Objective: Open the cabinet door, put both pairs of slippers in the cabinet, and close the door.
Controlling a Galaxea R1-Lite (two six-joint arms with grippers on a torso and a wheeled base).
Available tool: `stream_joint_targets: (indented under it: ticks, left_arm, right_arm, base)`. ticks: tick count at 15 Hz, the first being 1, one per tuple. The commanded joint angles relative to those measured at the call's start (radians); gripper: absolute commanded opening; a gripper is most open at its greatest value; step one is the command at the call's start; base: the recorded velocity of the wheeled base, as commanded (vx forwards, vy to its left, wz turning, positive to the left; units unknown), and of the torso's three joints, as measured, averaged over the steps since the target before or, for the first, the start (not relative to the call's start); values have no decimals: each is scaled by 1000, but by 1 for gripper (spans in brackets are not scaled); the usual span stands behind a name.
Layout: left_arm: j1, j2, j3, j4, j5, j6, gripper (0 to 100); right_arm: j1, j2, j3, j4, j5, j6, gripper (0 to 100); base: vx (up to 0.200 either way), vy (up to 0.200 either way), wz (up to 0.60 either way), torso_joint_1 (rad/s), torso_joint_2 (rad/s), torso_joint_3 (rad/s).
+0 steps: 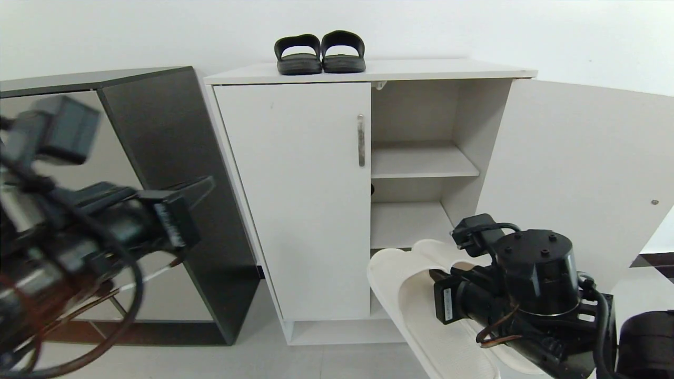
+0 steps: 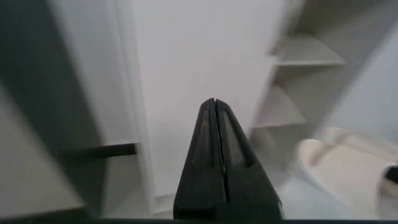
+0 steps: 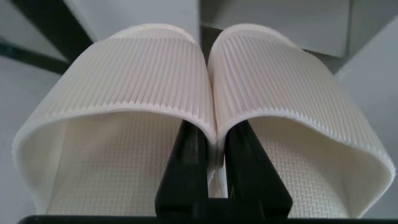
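A white cabinet [image 1: 368,69] stands ahead; its left door [image 1: 295,200] is closed and its right door [image 1: 579,173] is swung wide open, baring two shelves [image 1: 421,160]. A pair of black slippers [image 1: 319,52] sits on the cabinet top. My right gripper [image 3: 214,155] is shut on a pair of white slippers [image 1: 400,273], pinching their two inner strap edges together, low in front of the open compartment. My left gripper [image 2: 214,109] is shut on nothing, off to the left facing the closed door.
A dark cabinet [image 1: 174,158] stands directly left of the white one. A metal handle [image 1: 360,139] runs down the closed door's inner edge. Grey floor [image 1: 295,363] lies in front.
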Motion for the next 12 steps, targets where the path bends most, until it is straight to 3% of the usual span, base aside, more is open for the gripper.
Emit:
stream_joint_targets:
  ticks: [1, 3, 4, 5, 7, 9, 11, 12]
  left_arm:
    - [257, -487, 311, 79, 109, 21, 0]
    - [466, -753, 394, 314, 110, 22, 0]
    - [522, -874, 412, 441, 95, 27, 0]
    - [528, -975, 420, 547, 57, 41, 0]
    - [521, -1115, 457, 643, -123, 107, 0]
    - [542, -1164, 536, 625, -269, 114, 0]
    - [542, -1162, 589, 561, -338, 99, 0]
    - [542, -1162, 613, 551, -394, 107, 0]
  right_arm:
    - [-13, 46, -19, -1, -2, 0, 0]
    - [-13, 56, -20, -1, -2, 0, 0]
    - [-13, 57, -17, -1, -4, 0, 0]
    - [-13, 59, -14, -1, -4, 0, 0]
    - [-14, 60, -16, -1, -2, 0, 0]
    - [-14, 66, -14, -1, -4, 1, 0]
    - [-14, 66, -11, -1, -4, 1, 0]
    - [-14, 68, -11, -1, -2, 1, 0]
  base:
    - [0, 0, 0, 0, 0, 0]
    - [0, 0, 0, 0, 0, 0]
    - [0, 0, 0, 0, 0, 0]
    - [0, 0, 0, 0, 0, 0]
    - [0, 0, 0, 0, 0, 0]
    - [0, 0, 0, 0, 0, 0]
    - [0, 0, 0, 0, 0, 0]
    - [0, 0, 0, 0, 0, 0]
